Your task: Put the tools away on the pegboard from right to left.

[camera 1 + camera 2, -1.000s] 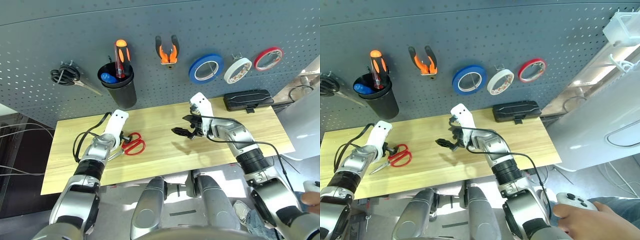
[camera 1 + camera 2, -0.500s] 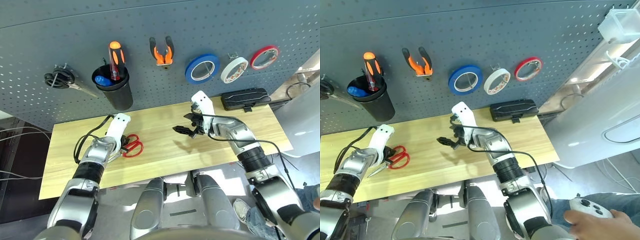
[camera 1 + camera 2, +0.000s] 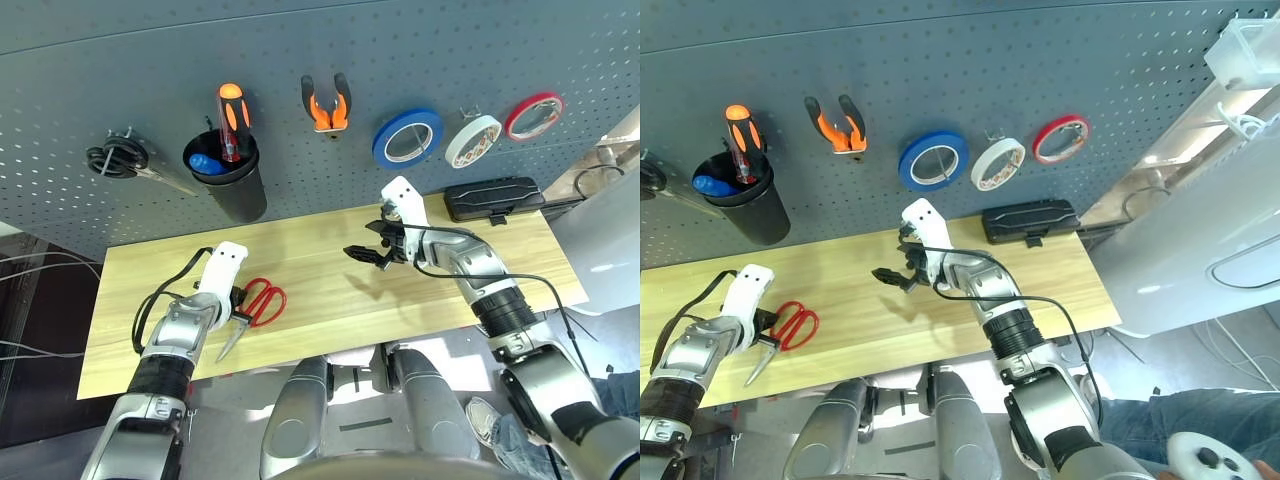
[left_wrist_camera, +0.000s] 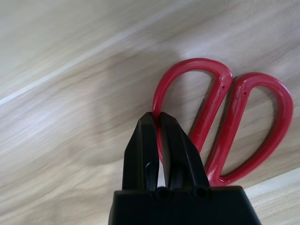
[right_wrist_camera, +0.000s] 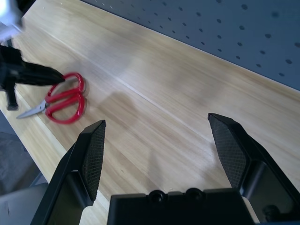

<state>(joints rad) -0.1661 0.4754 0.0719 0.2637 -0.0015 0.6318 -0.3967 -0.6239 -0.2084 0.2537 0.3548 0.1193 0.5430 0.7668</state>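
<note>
Red-handled scissors (image 3: pixel 264 302) lie on the wooden table (image 3: pixel 330 300) at the front left, blades pointing to the front edge. My left gripper (image 4: pixel 156 117) is shut on one red handle loop (image 4: pixel 187 70). My right gripper (image 3: pixel 365 252) hovers open over the table's middle, with nothing between its wide-apart fingers (image 5: pixel 96 150). On the pegboard (image 3: pixel 450 50) hang the whitish tape roll (image 3: pixel 473 141) and the orange-and-black pliers (image 3: pixel 327 105). The orange-and-black screwdriver (image 3: pixel 232 120) stands in the black cup (image 3: pixel 232 190).
A blue tape roll (image 3: pixel 408 137) and a red tape roll (image 3: pixel 533 115) hang beside the whitish one. A black case (image 3: pixel 497 198) sits at the table's back right. Black-handled scissors hang on a hook at the pegboard's far left.
My left gripper has shut on the scissors' handle loop and drawn back toward the front edge, swinging the blades forward. The right arm stays where it was.
</note>
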